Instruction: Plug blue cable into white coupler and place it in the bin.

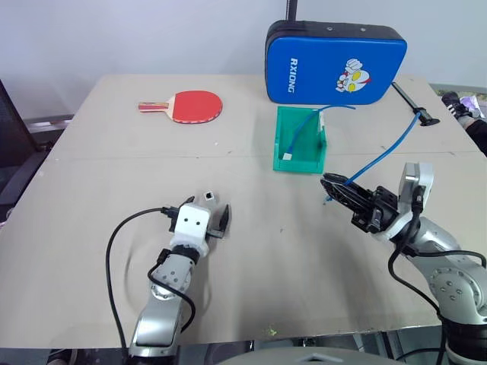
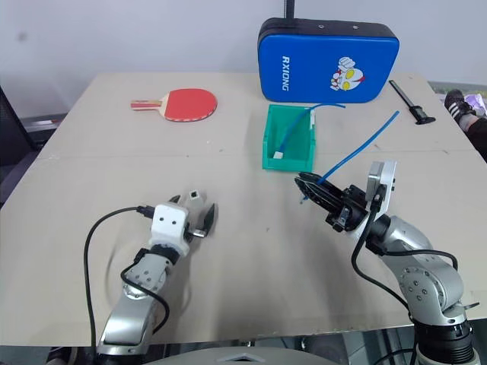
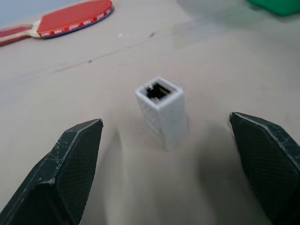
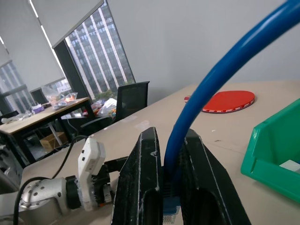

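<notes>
Beige tabletop with a seam across it, grey wall behind, office windows in the right wrist view. White coupler stands upright on the table, socket hole up, just ahead of the left gripper, at 12 o'clock from it; jaws spread wide to either side, not touching it, likely lined up to grab the block so the socket stays reachable. Right gripper held above the table, clamped shut on the blue cable near its plug end, free length arcing off toward 1 o'clock; plug probably kept forward for insertion. Green bin at 12 o'clock of centre already holds another blue cord with white block. Red ping-pong paddle at 10 o'clock, blue padded case behind the bin. Mating not yet done.
</notes>
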Action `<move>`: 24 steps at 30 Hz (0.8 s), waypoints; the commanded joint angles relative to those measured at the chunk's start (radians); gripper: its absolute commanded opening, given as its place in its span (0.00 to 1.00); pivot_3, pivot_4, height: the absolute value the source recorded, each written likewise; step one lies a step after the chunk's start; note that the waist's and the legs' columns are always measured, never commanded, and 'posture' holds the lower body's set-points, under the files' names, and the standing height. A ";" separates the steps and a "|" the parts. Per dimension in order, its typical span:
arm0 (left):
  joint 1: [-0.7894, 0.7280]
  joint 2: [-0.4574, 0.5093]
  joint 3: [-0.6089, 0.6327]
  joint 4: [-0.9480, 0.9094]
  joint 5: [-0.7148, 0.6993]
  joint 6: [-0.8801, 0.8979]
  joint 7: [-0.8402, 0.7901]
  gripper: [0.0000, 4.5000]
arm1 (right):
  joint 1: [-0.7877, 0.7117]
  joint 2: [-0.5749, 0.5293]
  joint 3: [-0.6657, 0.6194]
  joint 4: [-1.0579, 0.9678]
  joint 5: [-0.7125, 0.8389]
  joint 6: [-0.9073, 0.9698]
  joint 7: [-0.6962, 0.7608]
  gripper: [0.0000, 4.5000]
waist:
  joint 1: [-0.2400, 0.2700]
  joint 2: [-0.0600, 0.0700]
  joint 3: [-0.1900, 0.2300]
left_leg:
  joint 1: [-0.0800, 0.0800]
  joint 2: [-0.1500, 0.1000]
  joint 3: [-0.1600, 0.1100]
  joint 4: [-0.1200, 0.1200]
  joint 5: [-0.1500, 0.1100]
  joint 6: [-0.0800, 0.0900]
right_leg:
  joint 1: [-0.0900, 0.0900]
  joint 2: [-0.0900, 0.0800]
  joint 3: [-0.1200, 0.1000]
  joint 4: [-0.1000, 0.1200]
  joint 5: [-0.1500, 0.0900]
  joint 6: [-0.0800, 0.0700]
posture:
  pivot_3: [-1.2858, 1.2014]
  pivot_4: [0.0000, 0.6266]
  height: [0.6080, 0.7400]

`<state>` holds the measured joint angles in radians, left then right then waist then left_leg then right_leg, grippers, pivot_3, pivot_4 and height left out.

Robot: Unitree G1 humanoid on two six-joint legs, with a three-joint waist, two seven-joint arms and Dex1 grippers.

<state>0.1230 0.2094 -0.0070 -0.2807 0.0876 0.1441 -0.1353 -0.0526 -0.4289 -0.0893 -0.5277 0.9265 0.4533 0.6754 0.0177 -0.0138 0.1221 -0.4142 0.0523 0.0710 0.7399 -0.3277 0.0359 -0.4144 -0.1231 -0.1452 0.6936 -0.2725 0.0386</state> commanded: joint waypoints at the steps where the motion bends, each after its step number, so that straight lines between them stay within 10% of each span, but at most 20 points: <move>1: -0.025 -0.021 0.013 0.045 0.019 -0.012 0.049 0.84 | 0.003 0.005 -0.019 -0.057 0.016 -0.008 -0.021 0.00 | 0.000 0.000 0.000 | 0.000 0.000 0.000 0.000 0.000 0.000 | 0.000 0.000 0.000 0.000 0.000 0.000 | 0.52 0.24 0.41; 9: -0.054 -0.047 0.003 0.096 0.005 -0.017 0.056 0.08 | -0.005 0.011 -0.015 -0.059 0.009 -0.009 -0.044 0.00 | 0.000 0.000 -0.001 | 0.000 0.000 -0.001 0.000 0.000 0.000 | 0.000 0.000 0.000 0.001 0.000 0.000 | 0.52 0.24 0.41; 24: -0.319 -0.030 -0.189 0.193 -0.180 -0.095 -0.372 0.08 | -0.196 0.107 0.163 0.023 -0.290 -0.081 -0.140 0.00 | -0.003 0.000 -0.001 | -0.002 -0.003 0.000 0.002 0.000 0.000 | 0.000 0.001 -0.001 0.001 0.000 0.000 | 0.52 0.24 0.41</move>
<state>-0.1772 0.1848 -0.1894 -0.0800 -0.0717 0.0790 -0.4800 -0.2272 -0.3297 0.0485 -0.4943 0.6957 0.4175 0.5488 0.0144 -0.0135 0.1208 -0.4159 0.0472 0.0714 0.7403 -0.3274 0.0355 -0.4141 -0.1227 -0.1465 0.6940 -0.2724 0.0388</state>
